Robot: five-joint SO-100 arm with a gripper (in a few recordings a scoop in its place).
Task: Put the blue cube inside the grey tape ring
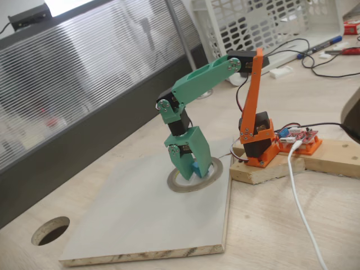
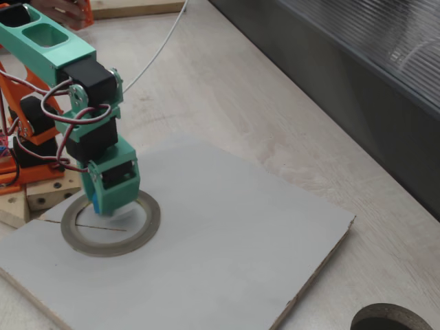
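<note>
The grey tape ring (image 1: 184, 188) lies flat on a pale board (image 1: 140, 225), near its far right corner. My green gripper (image 1: 191, 172) points straight down into the ring's opening. Its fingers are shut on the blue cube (image 1: 196, 168), which sits low inside the ring, at or just above the board. From the other side, the gripper (image 2: 110, 207) covers the ring's far edge (image 2: 148, 232), and only a sliver of the blue cube (image 2: 97, 203) shows at the left of the fingers.
A dark round hole (image 1: 50, 230) is cut in the table by the board's near left corner, seen also as the hole (image 2: 388, 320). The arm's orange base (image 1: 259, 140) stands on wood blocks (image 1: 332, 157) with a white cable. A dark wall runs behind the table.
</note>
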